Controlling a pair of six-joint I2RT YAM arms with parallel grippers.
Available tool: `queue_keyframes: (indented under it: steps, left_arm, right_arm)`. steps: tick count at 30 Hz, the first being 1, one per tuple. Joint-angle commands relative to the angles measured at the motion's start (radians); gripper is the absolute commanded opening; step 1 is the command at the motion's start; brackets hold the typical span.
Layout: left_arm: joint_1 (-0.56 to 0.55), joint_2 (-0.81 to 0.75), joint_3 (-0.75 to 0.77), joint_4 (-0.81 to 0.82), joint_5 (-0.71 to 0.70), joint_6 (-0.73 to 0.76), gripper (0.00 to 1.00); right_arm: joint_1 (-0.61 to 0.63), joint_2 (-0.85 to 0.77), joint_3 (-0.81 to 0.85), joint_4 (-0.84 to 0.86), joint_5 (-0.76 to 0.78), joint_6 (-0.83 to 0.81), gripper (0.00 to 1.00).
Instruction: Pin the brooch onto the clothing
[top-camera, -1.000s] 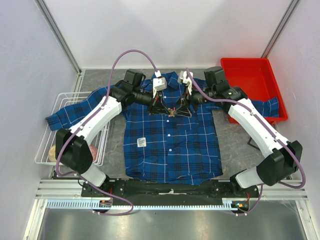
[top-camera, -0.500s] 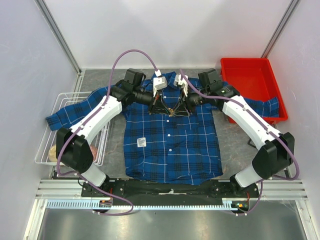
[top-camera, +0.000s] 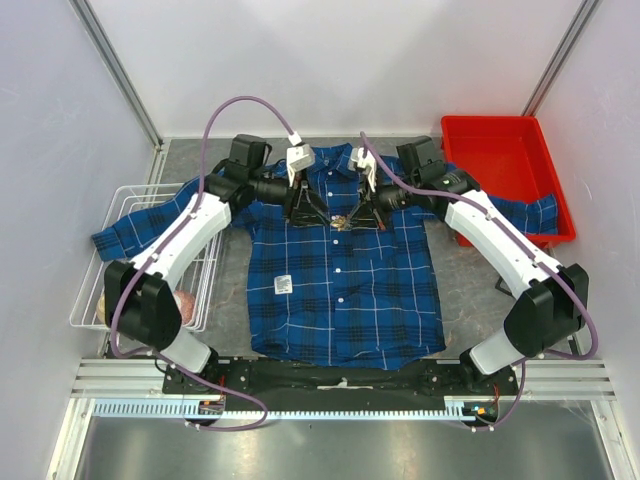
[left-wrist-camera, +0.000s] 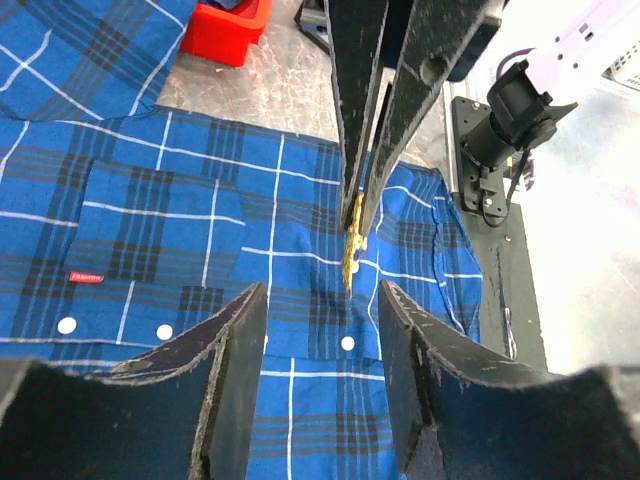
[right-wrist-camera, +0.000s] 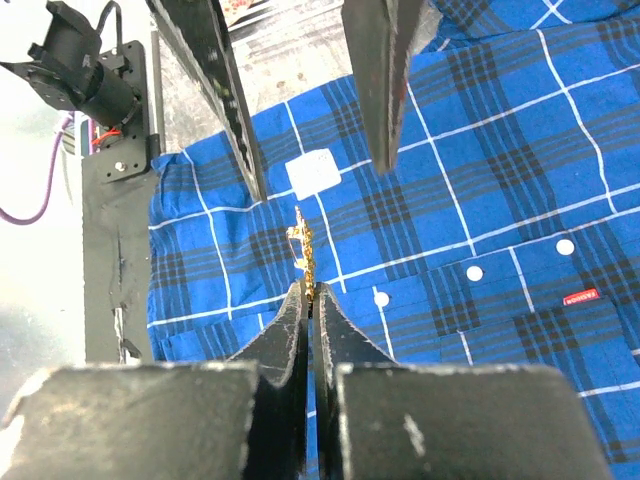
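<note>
Gripping the brooch (right-wrist-camera: 303, 250) tight between the pressed-together fingers of the right gripper (right-wrist-camera: 309, 292), over the upper middle of the shirt (top-camera: 340, 290). Holding the left gripper (left-wrist-camera: 320, 290) just beside it, over the shirt's chest, fingers spread wide apart.

Red bin (top-camera: 505, 165), white wire basket (top-camera: 135, 203)

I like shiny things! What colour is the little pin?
Gold-yellow; the brooch shows best in the right wrist view.
</note>
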Motion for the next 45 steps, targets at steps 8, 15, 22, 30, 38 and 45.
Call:
queue_keyframes:
  steps: [8, 15, 22, 30, 38, 45]
  left_arm:
    - [0.024, -0.143, -0.172, 0.293, 0.144, -0.09, 0.55]
    - [0.009, -0.159, -0.23, 0.425, 0.106, -0.165, 0.54]
    - [-0.005, -0.162, -0.265, 0.515, 0.083, -0.221, 0.52]
    - [-0.008, -0.167, -0.282, 0.561, 0.092, -0.27, 0.42]
    - [-0.008, -0.161, -0.29, 0.58, 0.093, -0.277, 0.26]
    - [-0.009, -0.159, -0.308, 0.635, 0.083, -0.32, 0.18]
  right_arm:
    - [-0.011, 0.009, 0.062, 0.03, -0.118, 0.063, 0.0]
    - [-0.011, 0.012, 0.053, 0.059, -0.138, 0.117, 0.0]
    - [-0.007, 0.012, 0.048, 0.09, -0.145, 0.16, 0.0]
    - [0.01, 0.018, 0.048, 0.099, -0.138, 0.172, 0.0]
    - [0.015, 0.019, 0.051, 0.105, -0.139, 0.183, 0.0]
    - [0.015, 0.036, 0.062, 0.156, -0.159, 0.26, 0.0]
